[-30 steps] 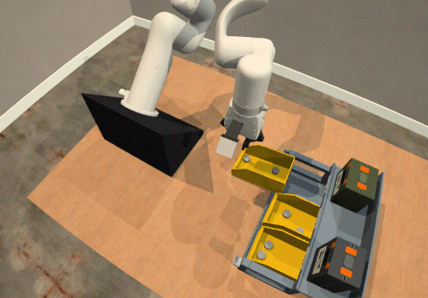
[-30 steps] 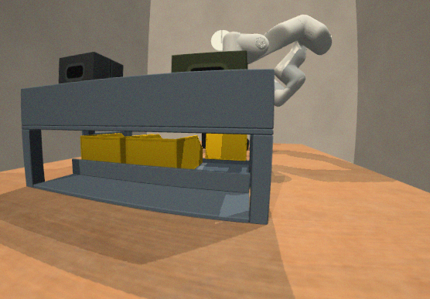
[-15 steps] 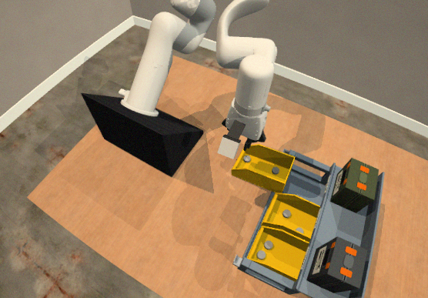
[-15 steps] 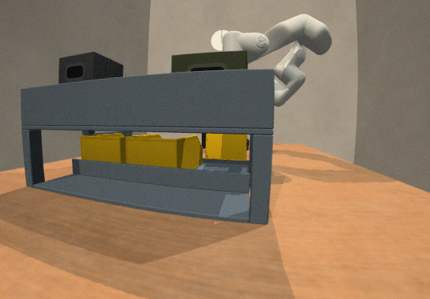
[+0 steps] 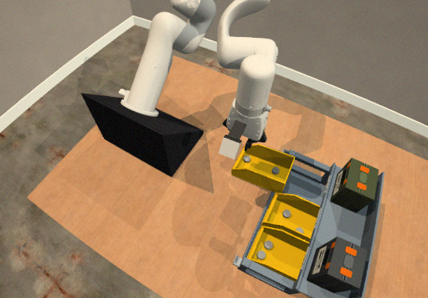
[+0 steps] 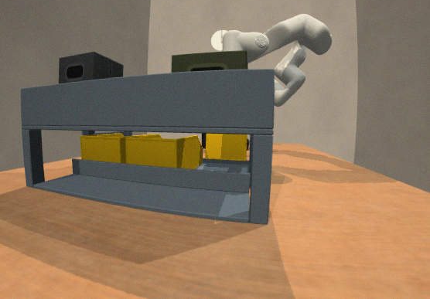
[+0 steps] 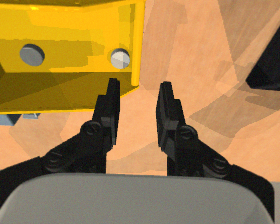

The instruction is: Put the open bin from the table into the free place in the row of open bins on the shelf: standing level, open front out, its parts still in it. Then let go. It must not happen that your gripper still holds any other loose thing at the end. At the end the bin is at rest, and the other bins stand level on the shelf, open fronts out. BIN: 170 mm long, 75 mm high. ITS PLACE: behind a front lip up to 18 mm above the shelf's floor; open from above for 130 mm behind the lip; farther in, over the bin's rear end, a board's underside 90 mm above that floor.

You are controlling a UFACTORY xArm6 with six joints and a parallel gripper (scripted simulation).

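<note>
Top view put the open bin (image 5: 265, 166) (image 6: 226, 147) (image 7: 76, 37) at the front of the shelf (image 5: 259, 222) (image 6: 147, 103) (image 7: 3, 119), by the free place, not fully in, two round parts (image 5: 275, 170) (image 7: 32, 55) inside. The gripper (image 5: 239, 135) (image 7: 139, 94), moderately open and holding nothing, was between the bin and the upper edge of the table (image 5: 115, 192) (image 6: 348, 208) (image 7: 206, 50). The black pedestal (image 5: 131, 145) (image 7: 273, 65) stood near the left edge.

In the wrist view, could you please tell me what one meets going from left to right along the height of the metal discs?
The darker disc, the lighter disc, the bin's upright yellow edge, the black block.
</note>
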